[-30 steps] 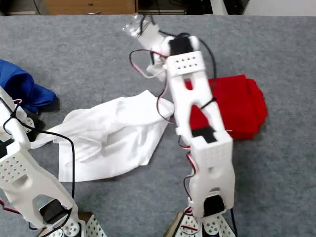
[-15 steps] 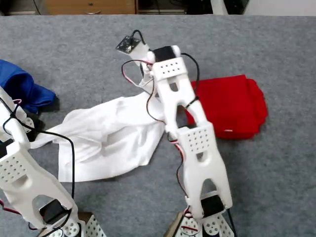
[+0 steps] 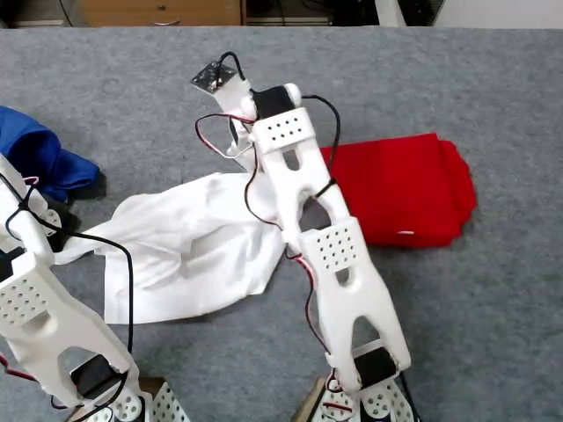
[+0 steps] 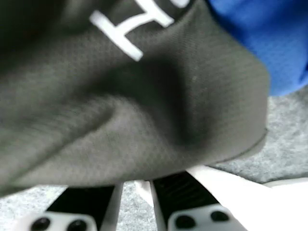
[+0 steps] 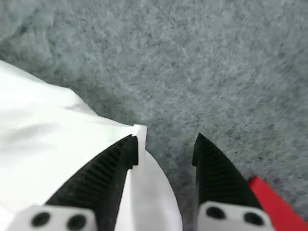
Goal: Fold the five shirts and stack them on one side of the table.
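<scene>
A crumpled white shirt [image 3: 193,246] lies spread in the middle of the table. To its right sits a folded red shirt [image 3: 405,189]. My right gripper [image 3: 237,145] hangs over the white shirt's far corner; in the right wrist view it [image 5: 166,142] is open, with that corner [image 5: 138,131] by one finger and the red shirt's edge [image 5: 269,195] beside the other. My left gripper [image 3: 40,220] sits at the table's left edge. In the left wrist view it [image 4: 137,185] is shut on a strip of the white shirt [image 4: 226,190], under black fabric [image 4: 120,96] with white print.
A bunched blue shirt [image 3: 40,158] lies at the left edge, and its blue cloth [image 4: 269,38] appears beyond the black fabric. Grey carpet-like tabletop [image 3: 493,88] stretches bare at the far right. Wooden furniture [image 3: 158,10] stands behind the table.
My right arm has come down at the white shirt's far corner. The left arm and the shirts have stayed put.
</scene>
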`<state>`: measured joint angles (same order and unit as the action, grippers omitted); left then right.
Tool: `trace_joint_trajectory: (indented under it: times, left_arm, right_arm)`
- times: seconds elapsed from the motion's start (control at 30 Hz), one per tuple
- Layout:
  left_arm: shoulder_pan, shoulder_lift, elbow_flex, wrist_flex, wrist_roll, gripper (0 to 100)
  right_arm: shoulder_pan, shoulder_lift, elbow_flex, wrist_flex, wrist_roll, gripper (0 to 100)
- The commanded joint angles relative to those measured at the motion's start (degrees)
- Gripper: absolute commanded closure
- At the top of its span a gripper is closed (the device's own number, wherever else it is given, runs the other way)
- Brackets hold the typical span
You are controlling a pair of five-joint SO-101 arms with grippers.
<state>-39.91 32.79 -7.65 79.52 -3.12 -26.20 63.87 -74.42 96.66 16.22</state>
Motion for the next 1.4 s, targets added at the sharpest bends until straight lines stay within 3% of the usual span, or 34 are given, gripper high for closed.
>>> trace_joint_trajectory:
  times: [0.0,0.3,0.83,1.07,1.37]
  left_arm:
    - [1.14,-0.48,-0.70,-3.60,-0.35,98]
    - [1.14,-0.48,-0.70,-3.60,-0.35,98]
    - [1.14,-0.48,-0.70,-3.60,-0.35,98]
    - [1.14,-0.48,-0.70,-3.60,-0.35,98]
    - [1.14,-0.48,-0.70,-3.60,-0.35,98]
  right_arm:
    - [-1.01,-1.01,-4.18,0.97,-2.55,79.9]
    - [-2.24,-2.42,-9.27,2.81,-3.25,79.9]
    - [-1.80,8.75,-9.89,1.58,-4.92,80.0]
    - [-1.71,9.10,-9.80,1.67,-4.84,94.2]
    - [0.57,9.10,-12.26,1.67,-6.59,96.0]
